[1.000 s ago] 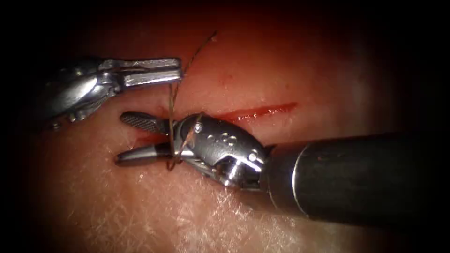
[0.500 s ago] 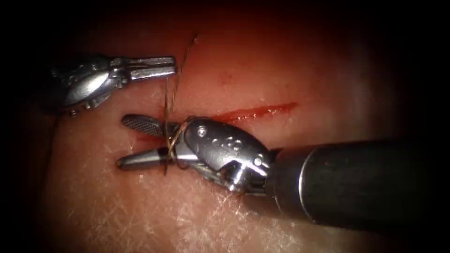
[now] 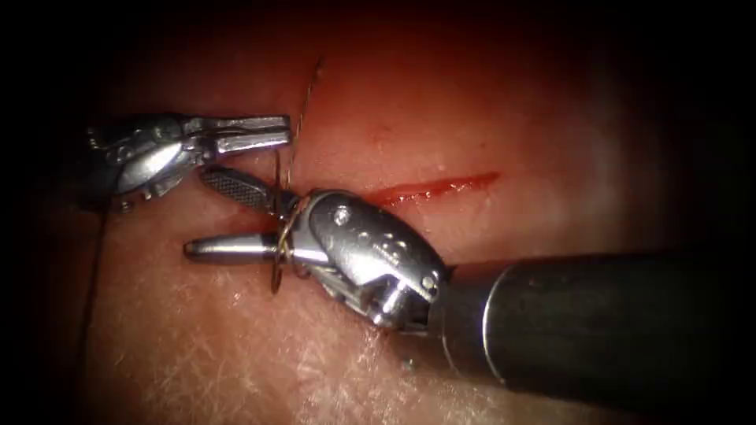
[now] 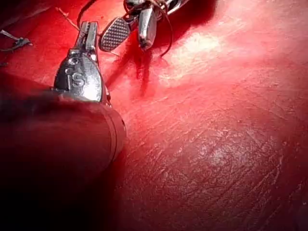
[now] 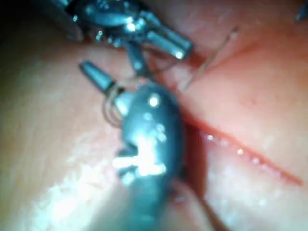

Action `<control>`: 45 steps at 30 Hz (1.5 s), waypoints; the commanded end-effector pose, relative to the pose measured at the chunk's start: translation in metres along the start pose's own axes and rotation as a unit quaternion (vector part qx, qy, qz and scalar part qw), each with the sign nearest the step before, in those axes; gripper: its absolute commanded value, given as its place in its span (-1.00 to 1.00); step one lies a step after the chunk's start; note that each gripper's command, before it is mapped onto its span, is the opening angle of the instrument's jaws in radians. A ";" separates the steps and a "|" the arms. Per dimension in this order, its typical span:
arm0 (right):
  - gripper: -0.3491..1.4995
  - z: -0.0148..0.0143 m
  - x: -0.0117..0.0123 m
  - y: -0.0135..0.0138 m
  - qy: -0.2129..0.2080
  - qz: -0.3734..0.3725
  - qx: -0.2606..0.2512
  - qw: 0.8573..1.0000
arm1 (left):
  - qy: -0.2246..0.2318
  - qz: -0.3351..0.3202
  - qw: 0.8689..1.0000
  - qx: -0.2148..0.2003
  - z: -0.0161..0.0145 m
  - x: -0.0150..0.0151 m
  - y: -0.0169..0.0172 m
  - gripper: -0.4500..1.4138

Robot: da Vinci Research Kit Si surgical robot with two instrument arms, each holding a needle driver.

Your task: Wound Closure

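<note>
Left tool [image 3: 272, 134] clenched on thread [image 3: 293, 153] — right tool [image 3: 209, 212] gaped wide, thread looped round it, holding nothing.

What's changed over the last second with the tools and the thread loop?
The left tool has drifted down and slightly left, jaws staying shut on the thread. The right tool has kept its jaws wide open, upper jaw rising toward the left tool, thread remaining looped round them. The cut is unchanged.
</note>
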 end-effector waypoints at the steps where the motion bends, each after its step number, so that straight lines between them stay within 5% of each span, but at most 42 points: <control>1: -0.18 0.0004 -0.0006 0.0000 0.007 0.001 -0.002 1.000 | 0.001 0.000 1.000 -0.002 0.0003 -0.0007 0.0001 -1.00; 11: -0.18 0.0003 0.0005 0.0003 0.066 0.005 -0.014 0.998 | -0.003 -0.001 1.000 -0.005 -0.0016 -0.0024 0.0022 -1.00; 23: -0.20 -0.0015 0.0014 0.0015 0.077 -0.002 -0.066 0.995 | -0.006 -0.001 1.000 0.000 -0.0024 -0.0018 0.0048 -1.00; 32: -0.22 -0.0021 0.0014 0.0017 0.013 -0.011 -0.160 0.987 | -0.005 -0.005 1.000 -0.004 -0.0020 -0.0001 0.0074 -1.00; 45: -0.27 -0.0029 0.0015 0.0018 -0.008 0.030 -0.259 0.965 | -0.003 -0.007 1.000 -0.019 0.0000 0.0015 0.0107 -1.00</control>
